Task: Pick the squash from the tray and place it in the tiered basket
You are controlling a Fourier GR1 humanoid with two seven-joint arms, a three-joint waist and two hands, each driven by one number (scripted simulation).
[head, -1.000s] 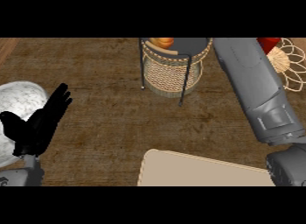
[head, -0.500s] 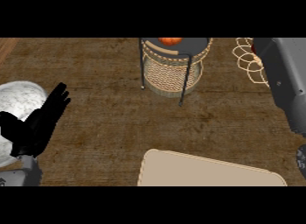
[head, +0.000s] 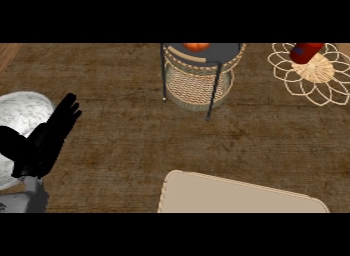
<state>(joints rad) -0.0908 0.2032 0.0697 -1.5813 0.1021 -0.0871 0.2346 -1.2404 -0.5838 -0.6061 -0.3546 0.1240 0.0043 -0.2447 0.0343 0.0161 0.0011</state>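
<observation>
- The squash (head: 196, 46) lies as a small orange shape on the top tier of the tiered basket (head: 201, 75), at twelve o'clock in the head view; the upper edge cuts it off, so only its lower part shows.
- The basket has a dark upper shelf, thin black legs and a round woven lower drum; its far side is out of view.
- The tray (head: 237, 196), pale beige with a lighter rim, sits at six o'clock, well apart from the basket; its near side is cut off by the lower edge.
- The left hand (head: 39, 142) stands at nine o'clock with fingers straight and together, thumb spread out to the side, holding nothing; it overlaps a white marbled plate (head: 8, 115), which the left edge cuts off.
- The right hand does not show.
- At two o'clock a cream openwork mat (head: 333, 82) carries a red object (head: 306, 51) on a straw-coloured base; what the object is cannot be made out.
- No writing or labels can be read anywhere on the brown bench (head: 134, 145).
</observation>
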